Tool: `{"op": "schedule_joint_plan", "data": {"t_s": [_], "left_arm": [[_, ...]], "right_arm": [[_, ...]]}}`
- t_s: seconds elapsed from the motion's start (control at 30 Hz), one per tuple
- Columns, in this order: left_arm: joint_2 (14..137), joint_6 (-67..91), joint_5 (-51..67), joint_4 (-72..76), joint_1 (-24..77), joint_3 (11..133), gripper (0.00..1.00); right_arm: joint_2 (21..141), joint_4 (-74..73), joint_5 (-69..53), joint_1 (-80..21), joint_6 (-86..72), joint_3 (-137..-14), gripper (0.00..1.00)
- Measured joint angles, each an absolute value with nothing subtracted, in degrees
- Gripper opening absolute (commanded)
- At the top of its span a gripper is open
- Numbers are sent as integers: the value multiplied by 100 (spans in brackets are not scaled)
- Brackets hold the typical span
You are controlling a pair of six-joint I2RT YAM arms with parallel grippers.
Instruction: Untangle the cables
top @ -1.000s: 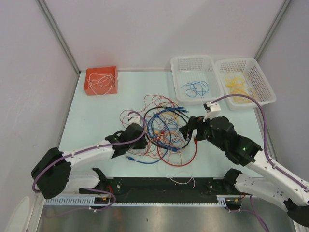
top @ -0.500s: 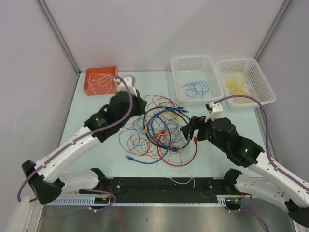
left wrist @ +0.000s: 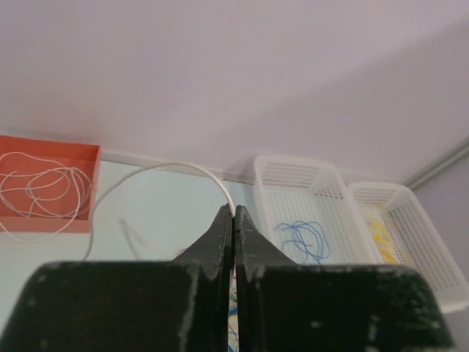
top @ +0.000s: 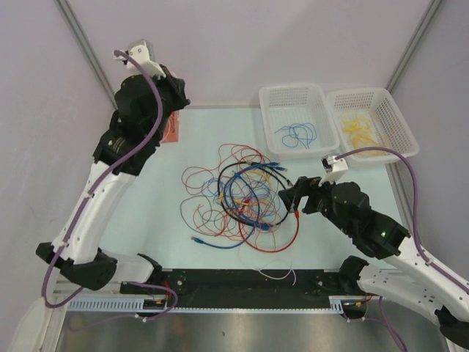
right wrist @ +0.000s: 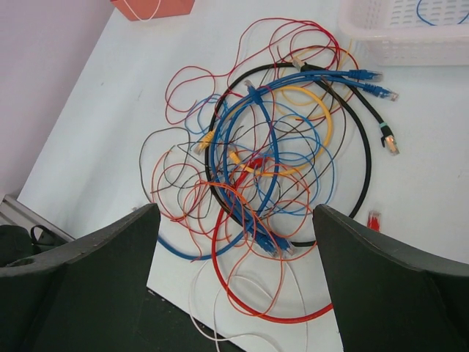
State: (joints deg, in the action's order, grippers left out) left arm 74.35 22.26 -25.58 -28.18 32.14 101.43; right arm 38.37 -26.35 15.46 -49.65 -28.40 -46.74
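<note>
The tangle (top: 245, 198) of red, blue, orange, yellow and black cables lies in the middle of the counter (top: 143, 198), spread loosely rather than knotted tight. A black cable (right wrist: 366, 161) rings its right side, and a thick red loop (top: 282, 238) bulges toward the near edge. A blue cable's plug end (top: 196, 239) sticks out at the near left. A small red plug (right wrist: 374, 218) sits just outside the black ring, and one thin pale wire (top: 275, 275) lies apart at the near edge. The left gripper (left wrist: 233, 216) is high over the far left corner. Its claw is pinched tight on a white wire (left wrist: 168, 166), which arcs out from the tips and hangs down to the left. Below it, in that corner, is the orange box (left wrist: 51, 144) with more white wires coiled inside. Along the far edge toward the right corner stand two white baskets: the first basket (left wrist: 293, 163) has blue wires (left wrist: 300, 238) and the second basket (left wrist: 432, 242) has yellow wires (left wrist: 381, 227). The right gripper (right wrist: 234, 213) hangs well above the counter at the right side of the tangle. Its claw is spread wide and grips nothing, and the wrist view shows the pile framed between its two fingers (right wrist: 110, 249).
</note>
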Motion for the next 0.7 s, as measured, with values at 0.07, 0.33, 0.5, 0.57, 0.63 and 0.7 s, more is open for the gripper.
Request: {"op": "schedule_joint_plan", "data": {"t_s": [0.07,0.33,0.5,0.57,0.63,0.7], "left_arm": [[7714,2213,-2519,-2882,2965,10342,0],[8825,2353,-2309,-3028,1944,11059,0],[9135,2571,-2340,-2980,1450,11061,0],[9223,2683,-2333,-2884,1260,11056,0],[9317,2770,-2327,-2759,1074,11056,0],[9445,2853,-2311,-2635,895,11056,0]], "right_arm": [[3822,-2635,1564,-4965,-2823,-4674,91],[3809,-2650,1640,-4965,-2663,-4674,92],[3767,-2773,1785,-4963,-2543,-4674,92],[3765,-2856,1846,-4945,-2499,-4674,92],[3769,-2910,1885,-4923,-2475,-4674,92],[3800,-2932,1907,-4897,-2453,-4674,92]]}}
